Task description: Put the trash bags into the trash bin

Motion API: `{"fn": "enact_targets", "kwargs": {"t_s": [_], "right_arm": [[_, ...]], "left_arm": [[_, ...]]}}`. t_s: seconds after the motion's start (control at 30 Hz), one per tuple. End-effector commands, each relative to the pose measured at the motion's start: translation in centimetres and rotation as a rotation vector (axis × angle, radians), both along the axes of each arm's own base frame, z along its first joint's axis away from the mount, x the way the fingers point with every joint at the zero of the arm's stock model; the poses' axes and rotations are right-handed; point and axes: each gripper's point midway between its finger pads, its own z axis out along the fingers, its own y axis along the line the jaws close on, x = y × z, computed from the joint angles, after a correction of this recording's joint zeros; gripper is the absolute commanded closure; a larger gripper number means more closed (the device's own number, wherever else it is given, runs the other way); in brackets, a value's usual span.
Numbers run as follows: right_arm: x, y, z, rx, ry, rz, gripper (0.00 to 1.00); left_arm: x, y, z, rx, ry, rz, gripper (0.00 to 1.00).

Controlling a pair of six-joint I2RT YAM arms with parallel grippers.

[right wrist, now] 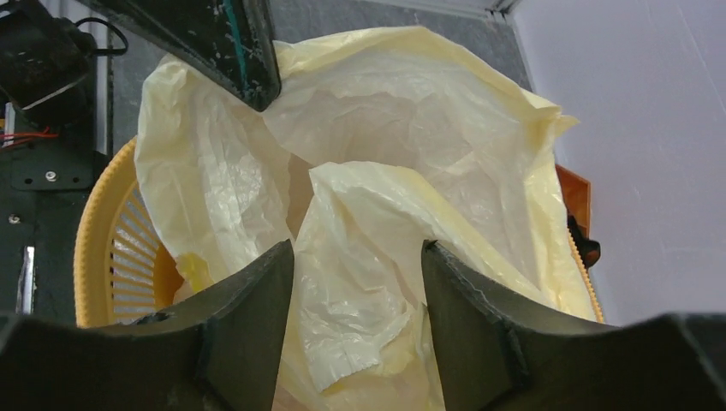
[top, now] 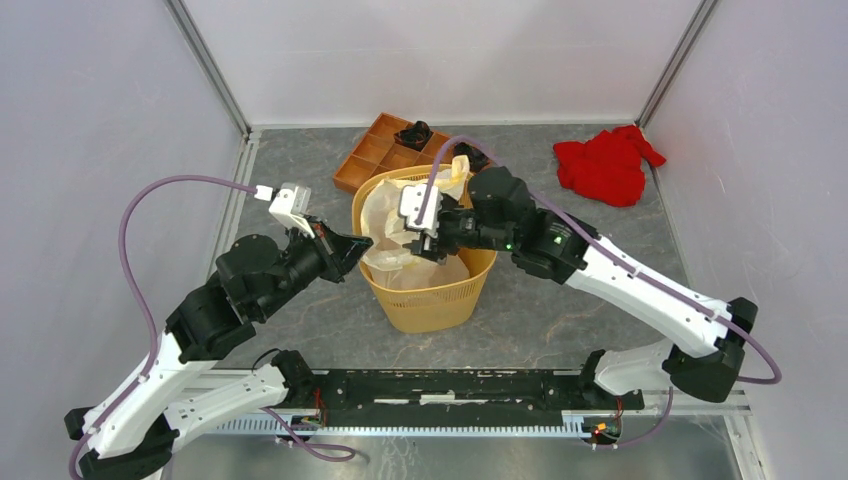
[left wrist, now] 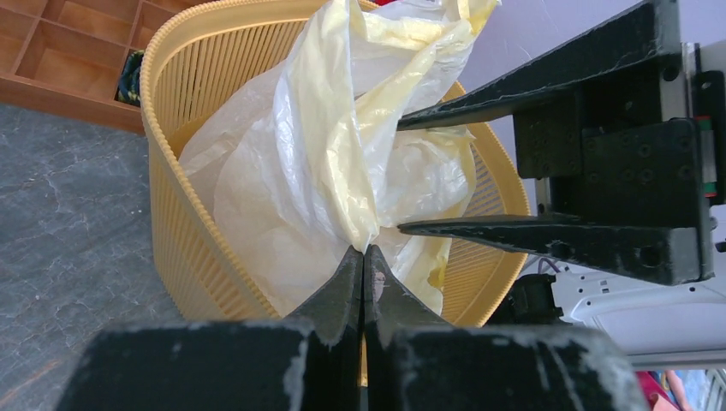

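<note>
The yellow mesh trash bin [top: 432, 300] stands mid-table. A cream-white trash bag [top: 385, 228] lies bunched inside it and rises over the far rim. My left gripper [top: 364, 251] is at the bin's left rim. In the left wrist view it [left wrist: 365, 253] is shut on a gathered fold of the bag [left wrist: 291, 163], above the bin [left wrist: 184, 231]. My right gripper [top: 428, 243] hangs over the bin's mouth. In the right wrist view it [right wrist: 356, 250] is open, with a loose fold of the bag [right wrist: 377, 214] between its fingers, not pinched. The bin's rim [right wrist: 94, 223] shows at the left.
A brown compartmented wooden tray [top: 372, 152] holding a black object [top: 413, 133] sits just behind the bin. A red cloth [top: 603, 165] lies at the back right. Enclosure walls stand on the left, right and far sides.
</note>
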Motion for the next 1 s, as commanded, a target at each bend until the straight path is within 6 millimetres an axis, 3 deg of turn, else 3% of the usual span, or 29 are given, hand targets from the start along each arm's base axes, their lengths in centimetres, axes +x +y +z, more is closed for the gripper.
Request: {"fn": "enact_targets", "kwargs": {"t_s": [0.0,0.07,0.17,0.23,0.3,0.4,0.53,0.63,0.7,0.8,0.87,0.97], "right_arm": [[3.1,-1.1,1.9,-0.046,-0.124,-0.204,0.43],[3.7,-1.5,1.8,-0.046,-0.136,-0.279,0.57],[4.7,-2.8,2.6,-0.019,-0.129,-0.431,0.89],[5.7,-4.8,3.5,0.016,-0.094,-0.591,0.99],[6.5,-8.1,4.8,0.07,-0.049,-0.802,1.0],[5.7,-11.3,6.1,0.189,0.07,-0.965,1.0],[3.8,-13.1,6.5,0.314,0.202,-0.993,0.97],[3.1,-13.3,6.3,0.299,0.201,-0.939,0.79],[3.6,-16.3,6.4,0.242,0.14,-1.074,0.7],[3.4,-21.5,5.9,0.161,0.048,-1.281,0.67],[3.0,-21.8,5.6,0.171,0.063,-1.265,0.63],[1.7,-18.1,5.9,0.28,0.176,-1.026,0.53]], "left_arm": [[0.5,0.4,1.0,-0.007,-0.048,0.023,0.98],[0.6,0.8,0.9,-0.008,-0.045,0.045,0.98],[0.5,1.4,1.0,-0.02,-0.037,0.068,0.98],[0.5,1.9,0.8,-0.025,-0.026,0.089,0.98],[0.4,2.5,0.5,-0.029,-0.012,0.117,0.98],[0.2,3.4,-0.2,-0.031,0.009,0.148,0.98],[-0.5,4.6,-0.7,-0.029,0.039,0.175,0.98],[-1.0,5.3,-1.2,-0.02,0.062,0.18,0.98],[-1.3,5.7,-1.5,-0.016,0.083,0.191,0.98],[-1.7,6.2,-1.8,-0.023,0.104,0.201,0.98],[-2.0,6.2,-1.8,-0.041,0.115,0.198,0.98],[-2.3,5.8,-1.6,-0.068,0.13,0.179,0.98]]}}
